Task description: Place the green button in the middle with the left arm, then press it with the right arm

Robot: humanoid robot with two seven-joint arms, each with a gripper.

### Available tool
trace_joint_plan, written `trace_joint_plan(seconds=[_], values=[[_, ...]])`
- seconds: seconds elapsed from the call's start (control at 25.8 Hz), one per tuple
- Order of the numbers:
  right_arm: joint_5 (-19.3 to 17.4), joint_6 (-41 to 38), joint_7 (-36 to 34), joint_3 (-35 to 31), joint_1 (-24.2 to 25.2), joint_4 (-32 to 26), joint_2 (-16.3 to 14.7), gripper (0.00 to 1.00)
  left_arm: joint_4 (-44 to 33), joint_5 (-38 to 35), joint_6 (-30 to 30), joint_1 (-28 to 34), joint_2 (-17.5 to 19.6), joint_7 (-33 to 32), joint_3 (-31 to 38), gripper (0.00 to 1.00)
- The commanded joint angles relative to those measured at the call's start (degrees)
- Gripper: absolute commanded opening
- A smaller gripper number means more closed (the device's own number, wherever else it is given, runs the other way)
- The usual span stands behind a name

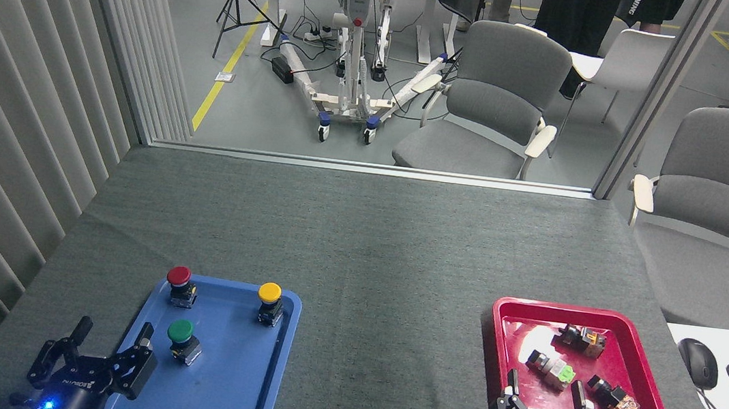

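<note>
grey cloth table (366, 246), lab floor and chairs behind | blue tray (227, 388): 3 buttons, our green button (182, 338) in it, middle (383, 344) bare | red tray (630, 344): 4 switch parts | our left gripper (109, 347), right gripper (544, 400) both spread open, holding nothing

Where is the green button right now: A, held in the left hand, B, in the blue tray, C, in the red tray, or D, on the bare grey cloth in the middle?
B: the green button stands in the blue tray, and the open left hand is beside it.
</note>
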Motion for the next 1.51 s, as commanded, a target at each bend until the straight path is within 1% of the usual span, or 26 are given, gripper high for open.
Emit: trace_joint_plan(seconds=[0.0,0.27,0.46,1.47], values=[[0.0,0.1,0.2,-0.1,0.0,0.0,-0.1,1.0,-0.3,0.0,-0.1,0.1,-0.1,-0.1,0.0,1.0],[0.0,0.1,1.1,0.0,-0.1,0.0,-0.1,1.0,-2.9,-0.1,-0.4,0.4,0.4,0.4,0.0,1.0],[0.0,1.1,1.1,0.0,-0.3,0.0,-0.2,1.0,-2.9,-0.1,-1.9,0.2,0.8,-0.2,0.0,1.0],[0.2,0.7,1.5,0.0,-0.1,-0.6,0.1,1.0,-2.1,-0.1,-1.9,0.0,0.7,0.4,0.0,1.0]])
